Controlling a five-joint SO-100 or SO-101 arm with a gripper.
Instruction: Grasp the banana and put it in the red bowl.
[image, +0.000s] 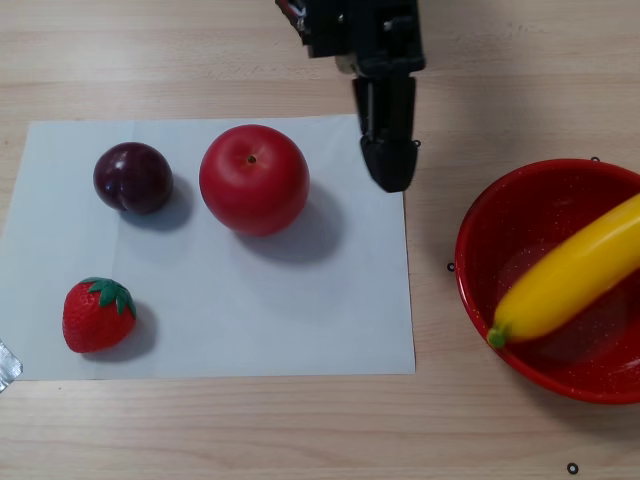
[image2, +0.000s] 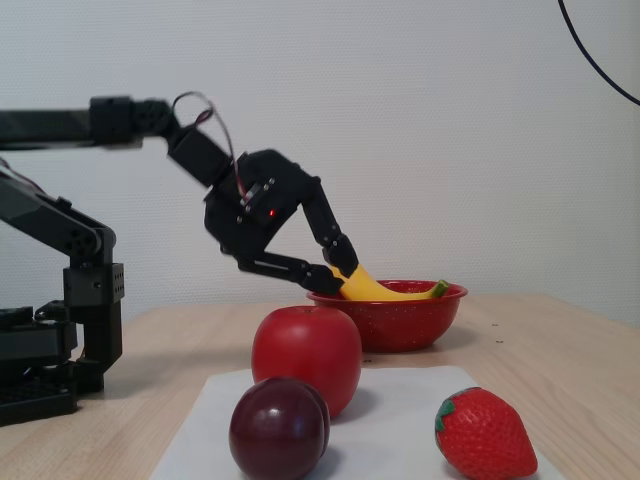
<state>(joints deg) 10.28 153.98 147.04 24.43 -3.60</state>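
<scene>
Since the banana (image: 570, 282) already lies inside the red bowl (image: 478, 262), the job looks done, and the arm only needs to get out of the way. Under the claw (image: 388, 172) is the wooden table (image: 500, 60), flat and pale with thin lines in it. Below and to the left of the claw in the other view is a white paper sheet (image: 280, 310), smooth and flat. To the claw's right in that view sits the bowl, round, shiny and dotted with tiny white specks. Across it rests the banana, long, curved and glossy yellow, with a green tip. The claw is black, hard plastic; its two fingers stand apart and hold nothing. Just left of it sits a round, shiny red apple (image: 254, 180). Farther left are a dark purple plum (image: 132, 177) and a bumpy red strawberry (image: 98, 315).
</scene>
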